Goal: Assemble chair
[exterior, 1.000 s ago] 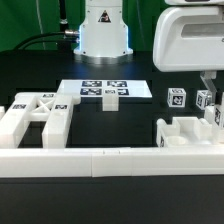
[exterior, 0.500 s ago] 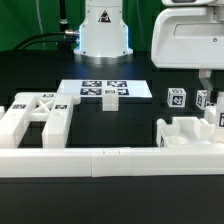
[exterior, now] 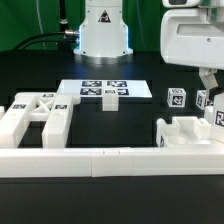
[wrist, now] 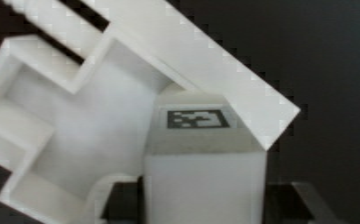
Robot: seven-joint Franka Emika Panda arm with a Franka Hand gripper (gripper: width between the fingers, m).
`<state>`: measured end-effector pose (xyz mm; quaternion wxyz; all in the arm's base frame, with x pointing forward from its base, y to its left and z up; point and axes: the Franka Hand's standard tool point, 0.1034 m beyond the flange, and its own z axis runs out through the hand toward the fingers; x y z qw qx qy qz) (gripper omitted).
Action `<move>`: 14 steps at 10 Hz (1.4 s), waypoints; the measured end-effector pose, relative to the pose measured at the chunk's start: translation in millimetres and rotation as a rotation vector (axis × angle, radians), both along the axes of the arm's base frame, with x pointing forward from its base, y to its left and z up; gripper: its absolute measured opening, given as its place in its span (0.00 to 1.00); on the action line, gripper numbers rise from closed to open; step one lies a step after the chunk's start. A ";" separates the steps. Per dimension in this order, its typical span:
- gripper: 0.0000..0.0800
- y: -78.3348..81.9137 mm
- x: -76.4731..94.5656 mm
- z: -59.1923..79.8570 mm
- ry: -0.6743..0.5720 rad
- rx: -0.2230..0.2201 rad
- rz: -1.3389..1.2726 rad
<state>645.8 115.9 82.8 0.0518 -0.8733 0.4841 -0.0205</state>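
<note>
Arm [exterior: 195, 40] at the exterior view's right, tool [exterior: 211, 88] pointing down, clamped on a square post [wrist: 203, 150]

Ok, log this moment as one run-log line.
step: chair assembly | end effector: shut on square post | post: upright, over frame piece, contact unclear | X-braced panel: lying apart, untouched

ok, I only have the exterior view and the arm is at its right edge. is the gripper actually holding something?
Observer: Yes. The wrist view shows the gripper closed on a white square post, with a jaw against each side.
Operator: Anything under it?
Observer: A white frame piece with a rectangular recess lies beyond the post. I cannot tell whether they touch.
</note>
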 end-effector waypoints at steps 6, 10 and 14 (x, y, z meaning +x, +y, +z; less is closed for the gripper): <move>0.80 4.7 -1.4 -0.2 -0.008 -0.011 0.205; 0.81 5.2 -2.4 -0.7 -0.031 -0.048 0.595; 0.81 4.4 1.6 -1.1 -0.050 -0.126 1.065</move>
